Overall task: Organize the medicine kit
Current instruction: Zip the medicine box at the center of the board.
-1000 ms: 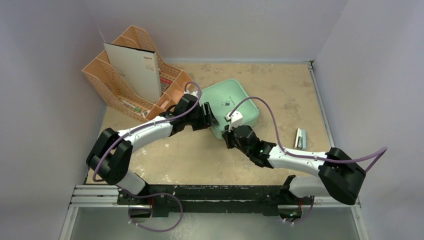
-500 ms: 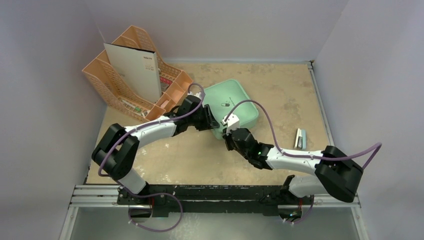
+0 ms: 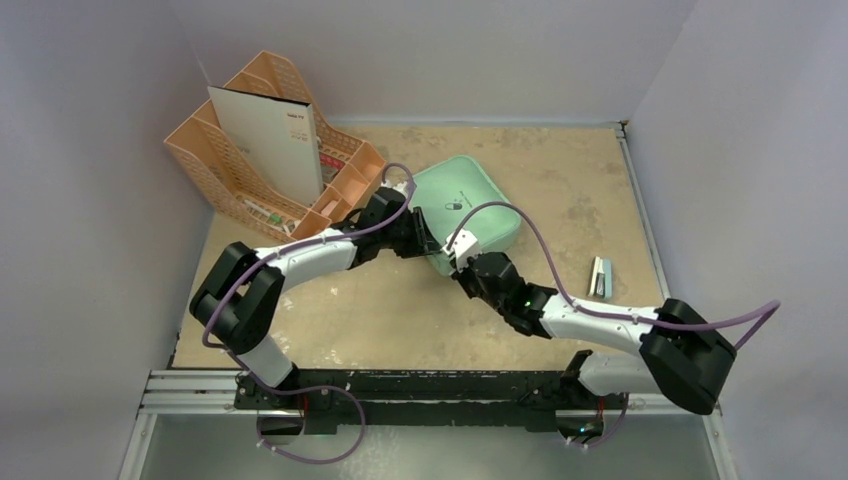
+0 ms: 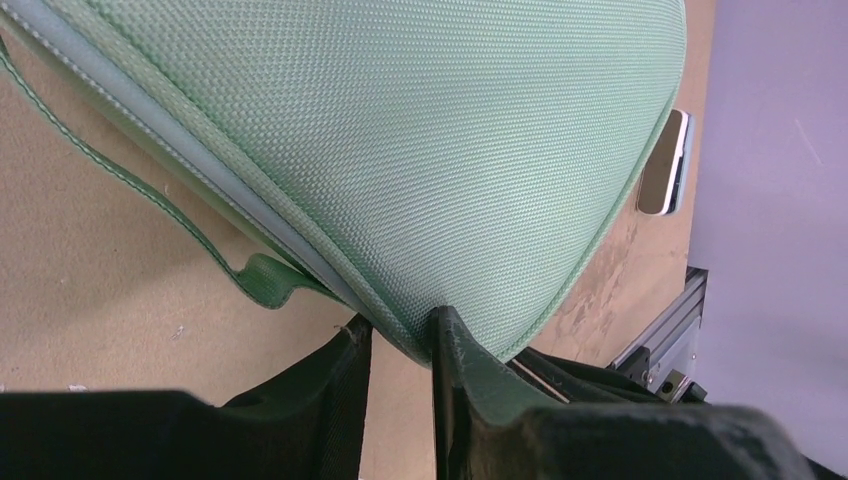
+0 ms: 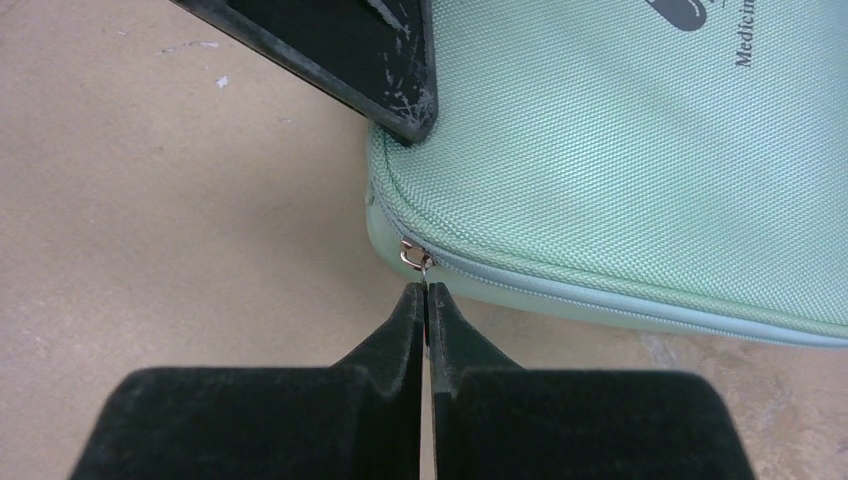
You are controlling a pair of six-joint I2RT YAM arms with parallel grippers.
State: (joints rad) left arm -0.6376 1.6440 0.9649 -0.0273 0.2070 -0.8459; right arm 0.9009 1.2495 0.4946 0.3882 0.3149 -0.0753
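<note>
From above, hard to make out either set of fingertips, both tucked under wrists and purple cables at the near left corner of the medicine kit (image 3: 470, 200). Mint-green, zipped shut, lying flat on the middle of the bench (image 3: 560, 170), just right of a peach organizer (image 3: 215, 160) holding a white board (image 3: 268, 140) upright, plus small items in its low front trays too tiny to name. Reaching in low from the left with elbow bent, the left hand (image 3: 428, 243); from the near right, forearm stretched across the bench, the right hand (image 3: 462, 262). Well apart to the right, a slim small object (image 3: 599, 277), not identifiable. From the left wrist: kit cut off at top and left, only woven lid, pale zipper band and a green strap loop (image 4: 262, 280) showing. Fingers set to a slim gap, one on each side of the lid's rim at the corner; cannot tell if already pinching it. Past the kit's far edge, a silvery piece (image 4: 665, 165), half hidden. From the right wrist: fingers pressed fully together, tips right at the metal zipper pull (image 5: 415, 257) on the kit's corner; tab too thin or hidden, so no telling if caught between them. Above, a scuffed black fingertip (image 5: 400, 80) of the left hand over the lid's corner. Logo (image 5: 685, 12) cut off at the top edge.
</note>
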